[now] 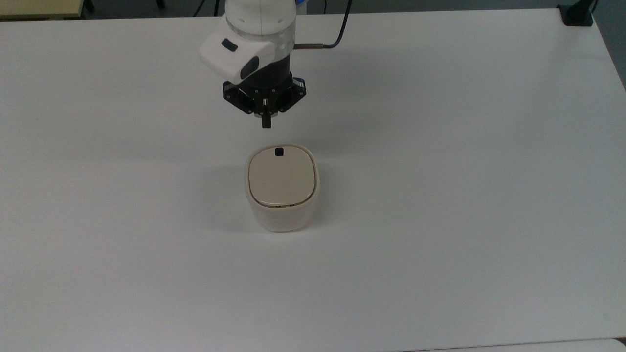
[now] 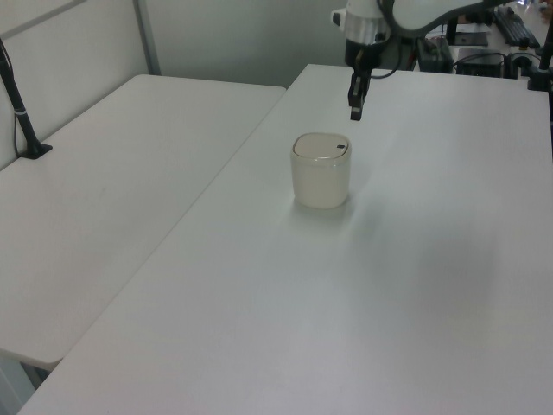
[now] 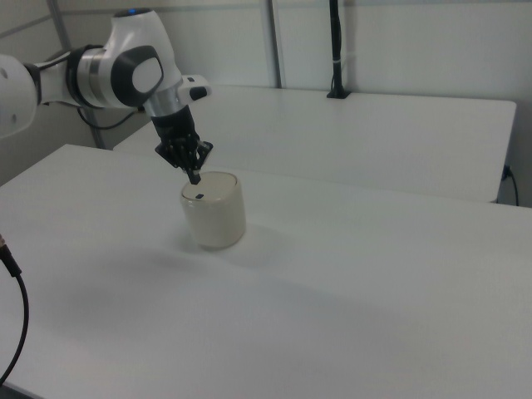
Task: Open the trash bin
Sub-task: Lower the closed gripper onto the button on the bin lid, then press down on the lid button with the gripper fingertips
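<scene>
The trash bin (image 1: 282,188) (image 2: 320,170) (image 3: 214,209) is a small cream-white bin near the middle of the white table, its flat beige lid down. A small black button (image 1: 279,152) sits at the lid's far edge in the top view. My gripper (image 1: 266,123) (image 2: 355,113) (image 3: 194,177) hangs above the table just beyond that button edge, pointing down, its black fingers pressed together and holding nothing. It floats a little above lid height and does not touch the bin.
The white table (image 1: 440,146) spreads wide around the bin. A second white table (image 2: 104,199) adjoins it on the left view's left. A black clamp (image 1: 577,14) sits at the top view's far right corner. A black cable (image 3: 17,316) hangs at the right view's left.
</scene>
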